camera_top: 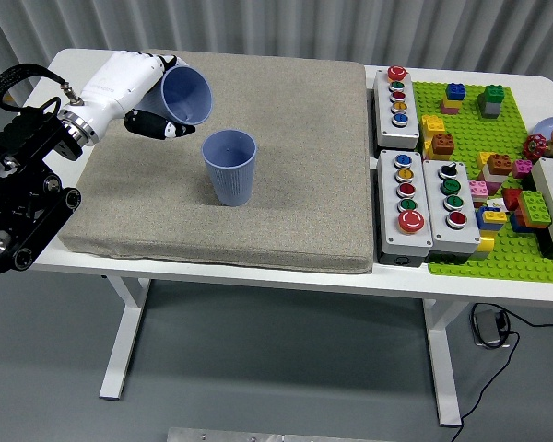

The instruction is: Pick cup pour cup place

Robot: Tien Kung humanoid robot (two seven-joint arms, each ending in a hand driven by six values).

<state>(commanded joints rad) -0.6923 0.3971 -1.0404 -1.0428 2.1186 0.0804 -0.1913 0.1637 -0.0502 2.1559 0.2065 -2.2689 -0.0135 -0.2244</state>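
A blue ribbed cup (229, 167) stands upright on the grey mat (286, 212), mouth up. My left hand (146, 96), white with dark fingertips, is shut on a second blue cup (185, 96). That cup hangs in the air up and left of the standing one, tipped so its mouth faces right and still partly up. The two cups are apart. I cannot see anything coming out of the tipped cup. The right arm does not show.
Grey button boxes (395, 95) (406, 203) (452, 206) line the mat's right edge. Beyond them a green baseplate (498, 249) carries several coloured bricks. The mat covers the table's left and middle.
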